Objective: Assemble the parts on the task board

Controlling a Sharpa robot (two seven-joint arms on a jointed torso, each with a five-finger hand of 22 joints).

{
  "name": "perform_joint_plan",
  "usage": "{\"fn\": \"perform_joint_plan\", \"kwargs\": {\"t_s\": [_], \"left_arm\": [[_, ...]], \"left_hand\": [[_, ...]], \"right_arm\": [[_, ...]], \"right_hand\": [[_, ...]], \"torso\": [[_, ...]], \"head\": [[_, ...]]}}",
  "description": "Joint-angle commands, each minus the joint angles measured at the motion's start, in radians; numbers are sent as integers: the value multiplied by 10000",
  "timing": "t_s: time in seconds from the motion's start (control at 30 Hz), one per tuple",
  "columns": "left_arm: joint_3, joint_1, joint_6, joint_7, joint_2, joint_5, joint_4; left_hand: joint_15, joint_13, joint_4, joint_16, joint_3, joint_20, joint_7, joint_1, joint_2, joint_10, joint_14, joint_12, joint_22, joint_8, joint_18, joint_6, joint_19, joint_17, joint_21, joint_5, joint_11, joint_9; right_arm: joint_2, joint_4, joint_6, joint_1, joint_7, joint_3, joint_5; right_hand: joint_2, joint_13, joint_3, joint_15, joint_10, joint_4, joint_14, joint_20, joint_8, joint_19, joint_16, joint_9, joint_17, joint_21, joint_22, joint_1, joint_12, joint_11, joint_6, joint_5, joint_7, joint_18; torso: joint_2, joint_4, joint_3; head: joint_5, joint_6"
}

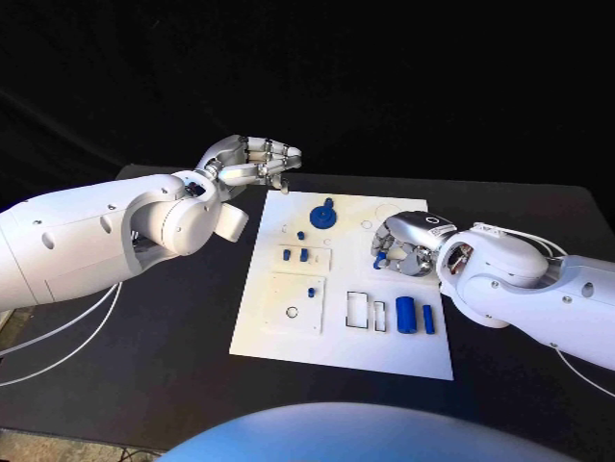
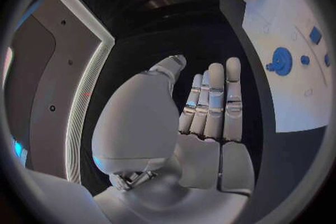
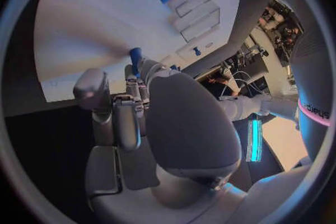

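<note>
The right hand is pinching a small blue part just above the task board, and it is best lowering it squarely while the left hand is hovering empty, fingers apart.

Head camera looks down; wrist cameras close behind hands; all share task board.

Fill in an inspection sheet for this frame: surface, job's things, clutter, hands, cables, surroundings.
Surface: black table.
Job's things: white task board mid-table, with a round blue part and two blue cylinders on it.
Clutter: nothing seen.
Hands: left hand off the board's far left corner, holding nothing; right hand over the board, pinching a small blue part.
Cables: white cables under the left arm.
Surroundings: dark backdrop.
</note>
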Motion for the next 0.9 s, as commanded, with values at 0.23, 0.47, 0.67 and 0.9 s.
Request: {"fn": "perform_joint_plan", "kwargs": {"t_s": [0.23,0.47,0.67,0.9], "left_arm": [[7,10,155,38,14,-32,16],[7,9,163,44,34,-32,-21],[7,6,178,48,84,-32,-69],[6,2,215,57,157,-32,-129]], "left_hand": [[20,-9,11,-8,73,54,2,19,29,-47,-31,44,-9,65,89,-91,11,-9,-49,30,-11,9],[20,-9,11,-8,73,54,2,19,29,-47,-31,44,-9,65,89,-91,11,-9,-49,30,-11,9],[20,-9,11,-8,73,54,2,19,29,-47,-31,44,-9,65,89,-91,11,-9,-49,30,-11,9],[20,-9,11,-8,73,54,2,19,29,-47,-31,44,-9,65,89,-91,11,-9,-49,30,-11,9]], "right_arm": [[-27,169,-525,-42,-112,-3,-392],[-314,738,-964,41,-148,37,-379],[-441,1346,-1233,211,-126,89,-449],[130,1704,-1314,200,54,99,-684]], "right_hand": [[-371,194,1379,-138,714,-808,511,-122,332,91,83,469,62,223,752,-885,-173,-319,182,9,-77,-190],[-442,241,1661,-144,773,-1111,513,-127,406,106,87,624,61,274,802,-1205,-211,-340,167,27,-82,-199],[-467,260,1763,-147,788,-1232,513,-130,427,117,88,680,58,308,825,-1318,-220,-344,157,34,-85,-204],[-481,279,1868,-148,795,-1352,515,-131,441,124,91,731,60,330,846,-1418,-228,-343,141,45,-82,-208]], "torso": [[-6,-8,5],[-25,-23,3],[-31,-11,4],[-6,-1,12]], "head": [[-3,2],[18,-1],[42,11],[145,16]]}}
